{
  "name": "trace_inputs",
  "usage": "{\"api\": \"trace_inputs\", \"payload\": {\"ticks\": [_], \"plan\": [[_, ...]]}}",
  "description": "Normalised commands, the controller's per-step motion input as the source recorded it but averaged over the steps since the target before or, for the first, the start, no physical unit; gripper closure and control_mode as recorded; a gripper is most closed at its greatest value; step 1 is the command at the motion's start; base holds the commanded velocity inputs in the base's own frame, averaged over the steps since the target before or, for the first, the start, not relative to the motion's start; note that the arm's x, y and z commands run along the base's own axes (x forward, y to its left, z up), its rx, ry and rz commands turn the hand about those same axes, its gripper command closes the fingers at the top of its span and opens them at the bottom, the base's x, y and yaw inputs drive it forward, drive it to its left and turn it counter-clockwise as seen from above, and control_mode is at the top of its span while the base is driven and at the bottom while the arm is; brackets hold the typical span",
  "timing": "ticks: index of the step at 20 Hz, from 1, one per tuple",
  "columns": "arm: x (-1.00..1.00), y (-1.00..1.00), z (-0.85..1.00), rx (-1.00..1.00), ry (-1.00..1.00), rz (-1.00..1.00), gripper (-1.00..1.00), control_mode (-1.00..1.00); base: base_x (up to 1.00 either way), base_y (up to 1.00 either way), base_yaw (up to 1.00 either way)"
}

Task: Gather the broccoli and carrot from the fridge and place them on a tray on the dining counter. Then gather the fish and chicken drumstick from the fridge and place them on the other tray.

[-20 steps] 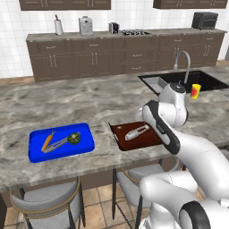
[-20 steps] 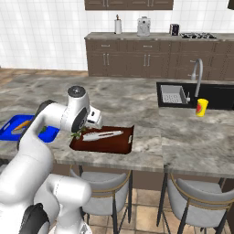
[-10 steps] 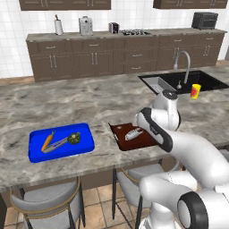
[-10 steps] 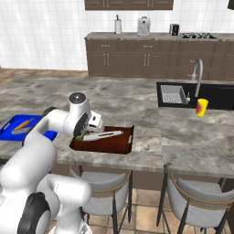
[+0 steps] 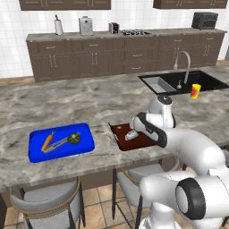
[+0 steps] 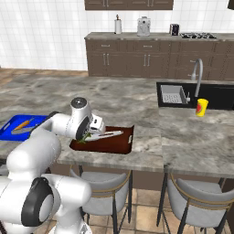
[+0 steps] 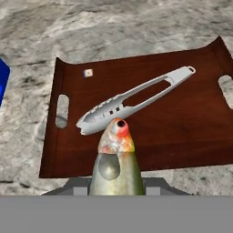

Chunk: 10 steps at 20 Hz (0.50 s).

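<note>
Hand view: fish (image 7: 115, 164) in hand, above brown tray (image 7: 191, 123) w/ tongs (image 7: 136, 98).

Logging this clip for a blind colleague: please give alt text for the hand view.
A fish, held head-first by the tool, hangs just above the near edge of a brown tray on a marbled grey counter. White tongs lie diagonally on the tray.

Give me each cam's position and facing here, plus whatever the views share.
Left base view: behind the arm's left, facing forward-down over the dining counter; white arm rises lower right, over the brown tray.
Right base view: behind its right, same counter; arm rises lower left.
Hand view: on the hand, looking along the gripper down at the brown tray; the fish sits in front.
Shared: brown tray with tongs, blue tray.
</note>
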Motion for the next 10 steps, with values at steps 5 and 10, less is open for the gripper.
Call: {"api": "trace_inputs", "payload": {"ticks": [5, 10], "plan": [[0.11, 0.00, -0.18, 0.00, 0.00, 0.00, 1.00, -1.00, 0.00, 0.00, 0.00], [0.13, 0.00, -0.19, 0.00, 0.01, 0.00, 1.00, -1.00, 0.00, 0.00, 0.00]]}}
